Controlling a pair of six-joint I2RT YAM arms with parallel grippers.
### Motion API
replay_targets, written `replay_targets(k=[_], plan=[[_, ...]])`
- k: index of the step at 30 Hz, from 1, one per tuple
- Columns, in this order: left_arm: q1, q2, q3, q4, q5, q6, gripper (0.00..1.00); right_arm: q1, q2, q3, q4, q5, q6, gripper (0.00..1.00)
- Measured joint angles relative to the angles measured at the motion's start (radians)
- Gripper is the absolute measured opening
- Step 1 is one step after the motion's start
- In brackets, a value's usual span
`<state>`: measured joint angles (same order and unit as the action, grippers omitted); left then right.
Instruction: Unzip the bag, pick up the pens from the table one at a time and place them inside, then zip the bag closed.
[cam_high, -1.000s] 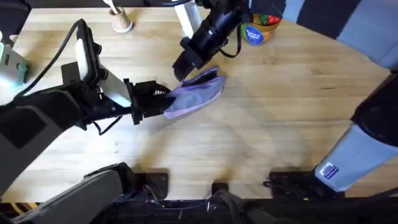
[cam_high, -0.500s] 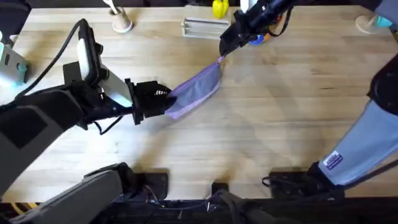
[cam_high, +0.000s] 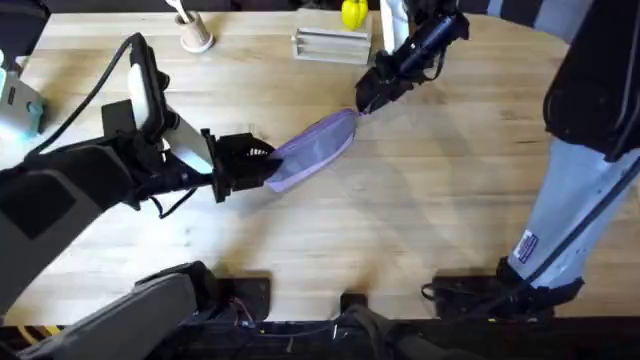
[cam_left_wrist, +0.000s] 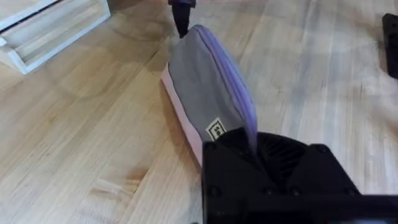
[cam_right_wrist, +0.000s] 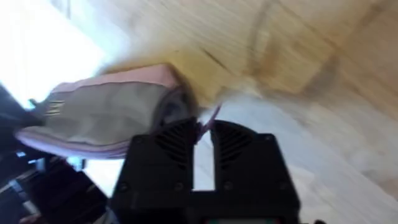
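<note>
In the overhead view, the left pincer (cam_high: 262, 168) at center left is closed on the lower end of the bag (cam_high: 315, 148), which lies slanted on the table (cam_high: 420, 200). At upper center, the right pincer (cam_high: 362, 104) is opening around the zipper pull at the bag's upper end.

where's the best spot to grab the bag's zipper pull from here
At the far end of the bag, where the right gripper already sits with a thin pink tab between its fingers in the right wrist view. Come from beyond that end, in line with the zipper. The bag lies long and slim, its near end clamped by the left gripper, so a lengthwise pull looks cleanest.
</note>
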<state>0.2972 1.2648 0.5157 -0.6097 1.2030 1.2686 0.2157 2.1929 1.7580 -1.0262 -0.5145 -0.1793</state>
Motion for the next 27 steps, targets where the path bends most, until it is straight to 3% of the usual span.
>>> replay_targets(k=[5,6,11,14,15,17,23,27], plan=[[0.002,0.0,-0.006,-0.003,-0.011,0.0,0.042,-0.031,-0.007,0.043,-0.058,0.053,-0.006,0.952],[0.002,0.0,-0.006,-0.003,-0.012,0.0,0.042,-0.034,-0.014,0.066,-0.073,0.059,-0.011,0.983],[0.002,0.0,-0.006,-0.003,-0.015,0.0,0.051,-0.034,-0.104,0.217,-0.165,0.096,-0.05,0.992],[0.002,0.0,-0.006,-0.004,0.008,0.003,0.487,-0.031,-0.192,0.293,-0.196,0.147,-0.068,0.992],[0.002,0.0,-0.006,-0.004,0.02,0.002,0.934,-0.03,-0.282,0.328,-0.202,0.192,-0.081,0.992],[0.003,0.0,-0.006,-0.003,0.028,0.0,0.993,-0.032,-0.369,0.335,-0.215,0.225,-0.095,0.992],[0.011,-0.027,0.026,-0.037,0.018,0.0,0.995,-0.092,-0.448,0.335,-0.308,0.238,-0.107,0.992],[0.016,-0.109,0.162,-0.087,-0.076,-0.074,0.994,-0.184,-0.518,0.335,-0.368,0.242,-0.117,0.992]])
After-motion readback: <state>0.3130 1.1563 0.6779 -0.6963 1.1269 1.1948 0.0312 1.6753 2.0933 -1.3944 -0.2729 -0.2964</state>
